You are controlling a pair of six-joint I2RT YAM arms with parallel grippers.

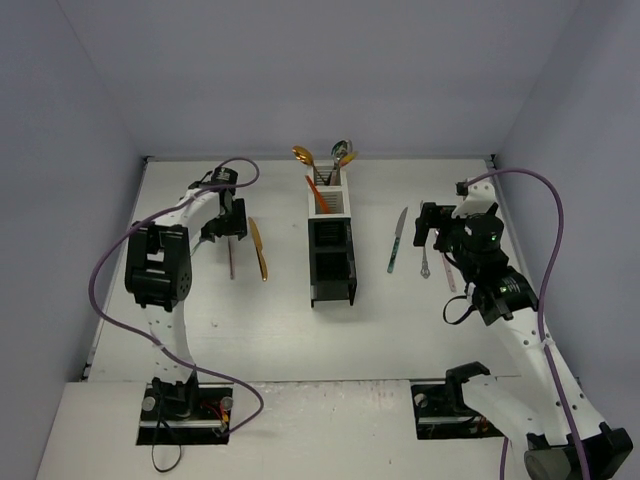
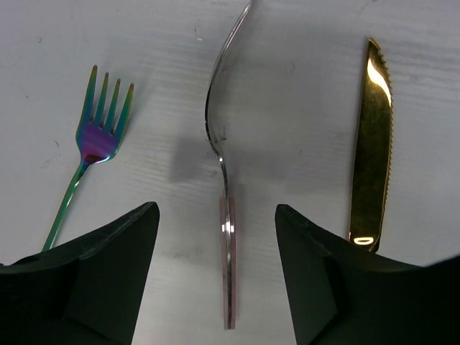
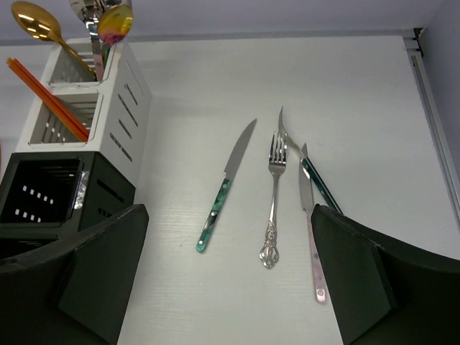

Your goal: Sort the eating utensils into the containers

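My left gripper is open and low over the table. In the left wrist view its jaws straddle a pink-handled silver utensil lying on its edge, without touching it. An iridescent fork lies to the left and a gold knife to the right. My right gripper is open and empty above a teal-handled knife, an ornate silver fork, a pink-handled knife and a dark teal-handled utensil. The containers stand mid-table, with the two white bins at the far end.
The far white bins hold gold and iridescent spoons and orange utensils. The near black bin looks empty from the right wrist view. Purple cables loop beside both arms. Walls enclose the table on three sides.
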